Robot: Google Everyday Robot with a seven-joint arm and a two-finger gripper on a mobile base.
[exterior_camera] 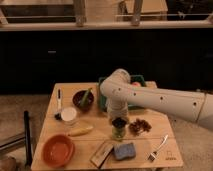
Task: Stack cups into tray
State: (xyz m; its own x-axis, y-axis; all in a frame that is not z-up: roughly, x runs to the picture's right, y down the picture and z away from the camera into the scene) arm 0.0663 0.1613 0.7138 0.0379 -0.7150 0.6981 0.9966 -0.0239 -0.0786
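Note:
The light green cup (118, 133) stands on the wooden table (165, 131) near its middle. My dark gripper is right above it. My gripper (118, 116) points straight down at the green cup, at the end of the white arm (160, 102) that reaches in from the right. The dark-green tray (141, 78) lies at the back of the table, mostly hidden behind the arm; its left wall (102, 98) shows beside the wrist.
A maroon bowl (82, 99) with a green utensil and a white cup (68, 115) stand to the left. An orange bowl (58, 150), a yellow item (80, 131), a blue sponge (124, 150), a fork (157, 147) and a reddish pile (141, 125) lie around the green cup.

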